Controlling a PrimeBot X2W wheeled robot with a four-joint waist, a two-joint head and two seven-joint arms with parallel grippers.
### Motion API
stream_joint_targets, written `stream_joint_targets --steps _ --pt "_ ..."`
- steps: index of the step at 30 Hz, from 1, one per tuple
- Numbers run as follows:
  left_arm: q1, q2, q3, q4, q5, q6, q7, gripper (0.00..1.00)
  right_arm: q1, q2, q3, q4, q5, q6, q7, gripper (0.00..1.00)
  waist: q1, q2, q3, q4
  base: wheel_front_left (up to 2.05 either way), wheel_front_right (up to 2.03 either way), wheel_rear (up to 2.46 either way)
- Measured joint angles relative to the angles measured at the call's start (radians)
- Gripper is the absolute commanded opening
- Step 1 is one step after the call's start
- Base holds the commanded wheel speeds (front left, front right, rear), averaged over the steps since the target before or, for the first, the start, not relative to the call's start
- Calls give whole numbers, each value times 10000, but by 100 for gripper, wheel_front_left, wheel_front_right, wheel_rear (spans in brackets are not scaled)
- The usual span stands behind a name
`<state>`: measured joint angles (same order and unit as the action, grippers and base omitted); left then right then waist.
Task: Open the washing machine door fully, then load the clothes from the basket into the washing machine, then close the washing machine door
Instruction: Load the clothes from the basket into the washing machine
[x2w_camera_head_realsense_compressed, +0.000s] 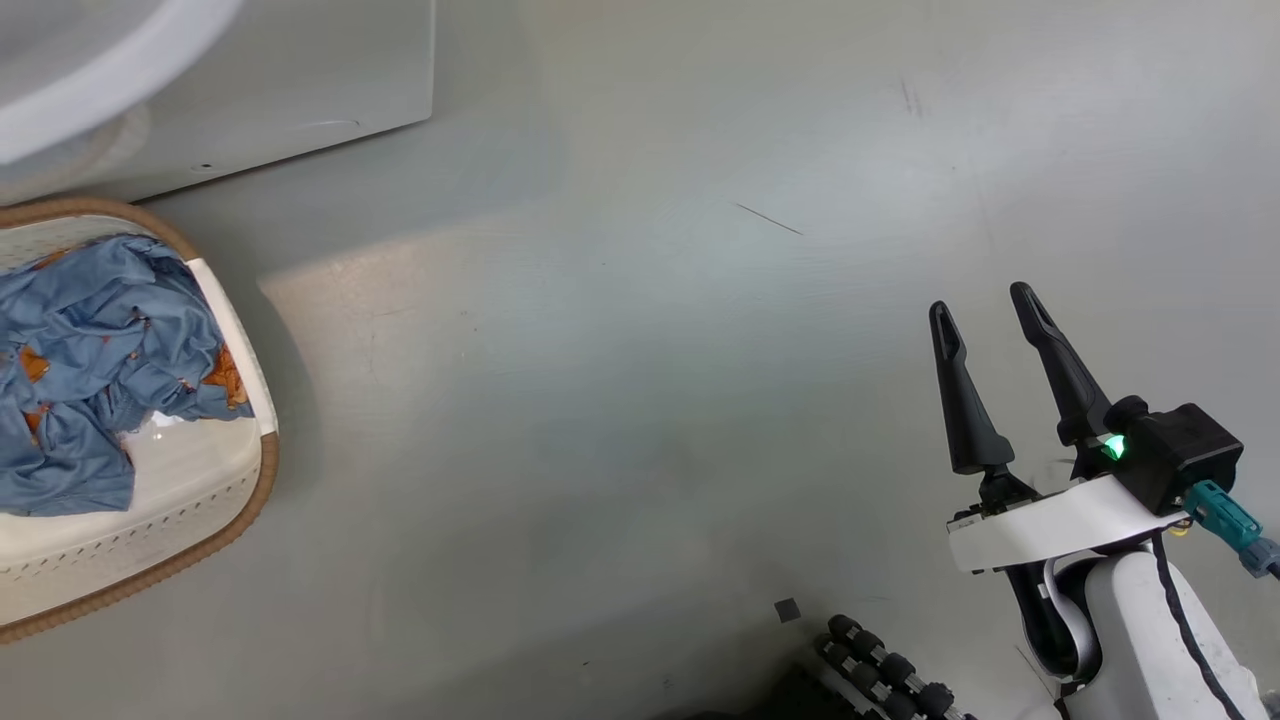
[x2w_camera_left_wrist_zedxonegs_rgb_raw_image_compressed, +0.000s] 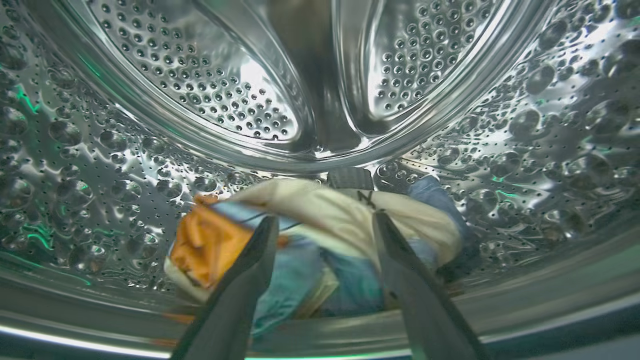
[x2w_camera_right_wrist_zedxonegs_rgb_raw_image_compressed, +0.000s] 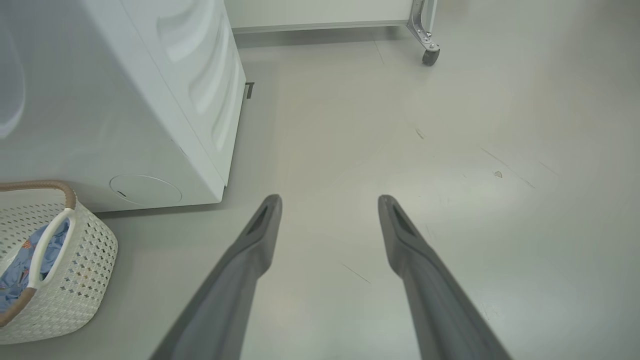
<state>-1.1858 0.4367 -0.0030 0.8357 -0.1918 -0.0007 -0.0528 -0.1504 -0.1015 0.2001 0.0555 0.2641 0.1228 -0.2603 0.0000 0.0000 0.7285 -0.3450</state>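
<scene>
My left gripper (x2w_camera_left_wrist_zedxonegs_rgb_raw_image_compressed: 325, 221) is inside the washing machine's perforated steel drum (x2w_camera_left_wrist_zedxonegs_rgb_raw_image_compressed: 200, 75), its fingers spread open. A bundle of the clothes (x2w_camera_left_wrist_zedxonegs_rgb_raw_image_compressed: 210, 245), blue, cream and orange, lies on the drum floor just beyond and between the fingertips. More blue clothes (x2w_camera_head_realsense_compressed: 90, 350) lie in the cream basket (x2w_camera_head_realsense_compressed: 262, 440) with its brown rim, on the floor in front of the white washing machine (x2w_camera_head_realsense_compressed: 280, 90). My right gripper (x2w_camera_head_realsense_compressed: 985, 305) hangs open and empty over bare floor, far right of the basket. The washing machine door is partly in view.
The right wrist view has the machine's side (x2w_camera_right_wrist_zedxonegs_rgb_raw_image_compressed: 200, 100), the basket (x2w_camera_right_wrist_zedxonegs_rgb_raw_image_compressed: 85, 260) at lower left and a wheeled frame's caster (x2w_camera_right_wrist_zedxonegs_rgb_raw_image_compressed: 430, 55) at the back. A pale blurred curved shape (x2w_camera_head_realsense_compressed: 100, 80) crosses the head view's top left corner. My base's dark rollers (x2w_camera_head_realsense_compressed: 880, 665) sit bottom centre.
</scene>
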Motion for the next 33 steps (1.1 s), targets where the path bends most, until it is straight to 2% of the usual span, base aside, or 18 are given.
stream_joint_targets --steps 18,33 --pt "-109 -1442 -221 1133 -117 111 -433 100 -62 -431 -309 86 -19 0 0 100 0 0 -802 1212 0 0 0" --pt "1057 -2422 -33 1507 -780 -370 -1480 100 -84 -585 -416 182 -31 0 0 100 0 0 -1726 2234 0 0 0"
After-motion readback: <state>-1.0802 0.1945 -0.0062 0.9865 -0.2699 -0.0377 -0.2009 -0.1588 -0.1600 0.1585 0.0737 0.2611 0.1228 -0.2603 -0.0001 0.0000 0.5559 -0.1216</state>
